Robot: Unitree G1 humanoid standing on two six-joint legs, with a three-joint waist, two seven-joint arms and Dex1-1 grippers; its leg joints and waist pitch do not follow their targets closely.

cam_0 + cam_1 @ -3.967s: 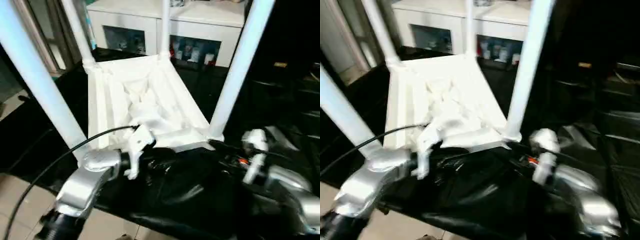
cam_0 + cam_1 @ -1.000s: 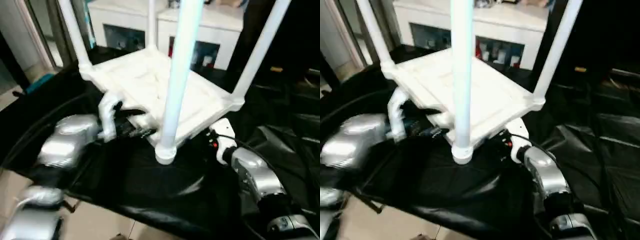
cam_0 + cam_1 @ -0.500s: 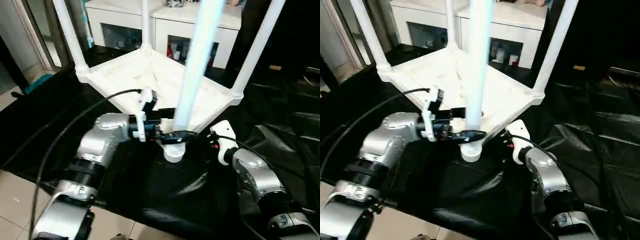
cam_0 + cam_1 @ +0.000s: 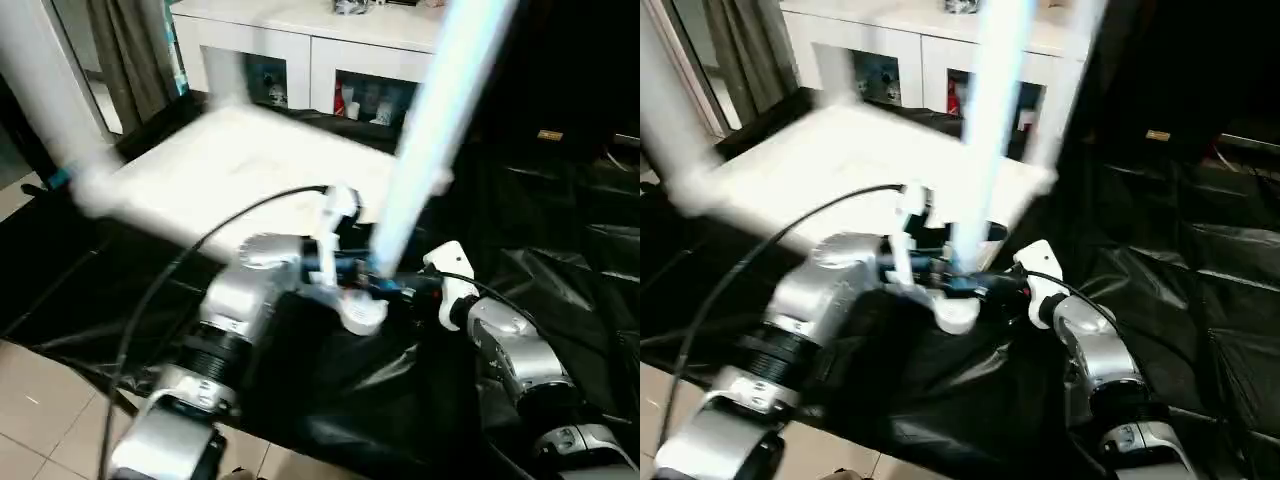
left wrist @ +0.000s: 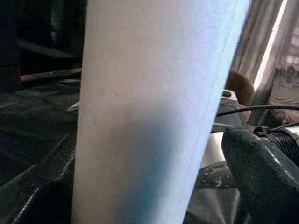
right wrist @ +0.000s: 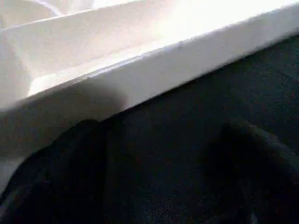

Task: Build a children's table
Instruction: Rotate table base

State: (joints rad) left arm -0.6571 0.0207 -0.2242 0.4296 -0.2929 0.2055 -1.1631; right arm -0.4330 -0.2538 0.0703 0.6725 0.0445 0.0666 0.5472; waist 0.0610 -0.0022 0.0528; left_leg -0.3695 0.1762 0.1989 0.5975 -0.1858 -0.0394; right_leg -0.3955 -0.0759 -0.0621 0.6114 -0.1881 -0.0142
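Where eye views blur, apparently leg close-up.

Both silver forearms reach forward and converge, left gripper and right gripper with fingers spread wide.

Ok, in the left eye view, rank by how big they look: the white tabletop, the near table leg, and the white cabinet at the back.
1. Tabletop, blurred but widest.
2. White cabinet, though it stands farther back and is cut off by the frame, so this says little of its true size.
3. Near table leg.
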